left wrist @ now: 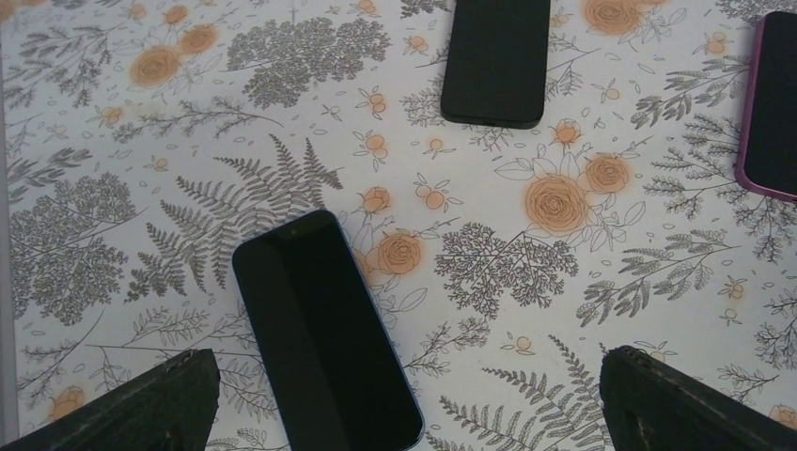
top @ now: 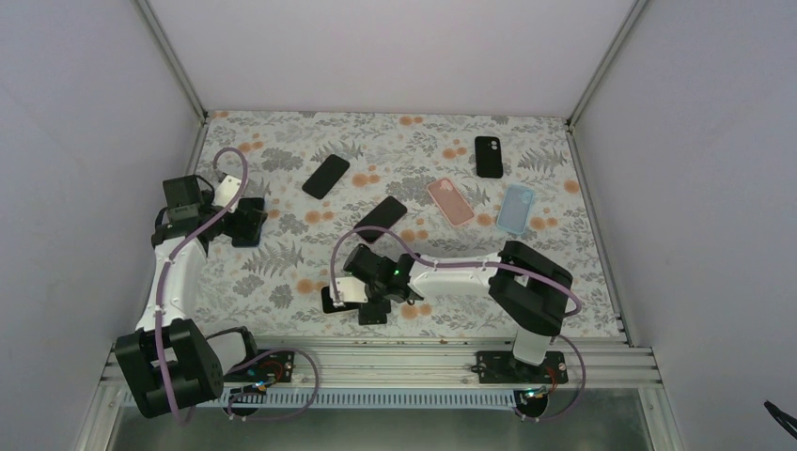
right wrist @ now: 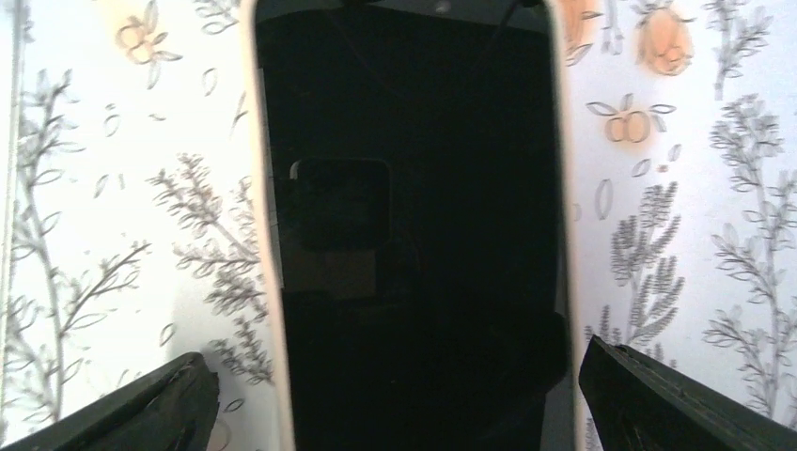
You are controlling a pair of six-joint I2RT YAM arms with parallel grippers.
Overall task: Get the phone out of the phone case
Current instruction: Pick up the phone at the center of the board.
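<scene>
A black-screened phone in a pale cream case lies face up on the floral table, directly under my right gripper. The gripper is open, with one finger on each side of the case and not touching it. In the top view the right gripper covers most of this phone; only a dark corner shows. My left gripper is open and empty, hovering over a dark phone with a blue edge at the table's left.
A black phone and another dark phone lie mid-table. A pink case, a black case and a light blue case lie at the back right. White walls enclose the table.
</scene>
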